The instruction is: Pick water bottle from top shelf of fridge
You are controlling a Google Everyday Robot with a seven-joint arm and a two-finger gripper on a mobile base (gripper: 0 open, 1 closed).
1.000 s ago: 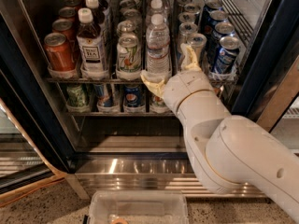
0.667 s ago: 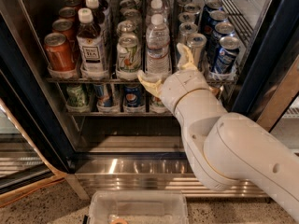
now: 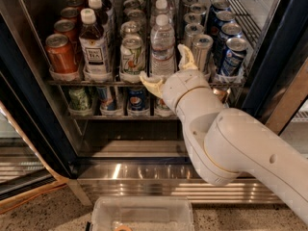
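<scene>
You are at the reach stage; nothing has been picked yet. The small clear ribbed plastic water bottle with the white screw cap (image 3: pixel 162 40) stands upright at the front of its lane on the chrome wire top shelf (image 3: pixel 96 82) of the dark-framed glass-door fridge (image 3: pixel 29 105). A green-and-white can (image 3: pixel 132 54) is just on one side of it and a silver can (image 3: pixel 202 46) on the other.

Your cream two-finger gripper (image 3: pixel 163 64) is at the shelf front, low against the bottle. Its fingers are spread wide, one on each side of the bottle's lower body, and it has hold of nothing. Whether either finger touches the plastic cannot be told.

By my reading, the approach and alignment are about done. What is left is closing on the bottle, lifting it over the front stop, and drawing it out past the neighbouring cans. The dark tea bottle with the white label (image 3: pixel 94 47), two lanes over, is well apart from the gripper.
</scene>
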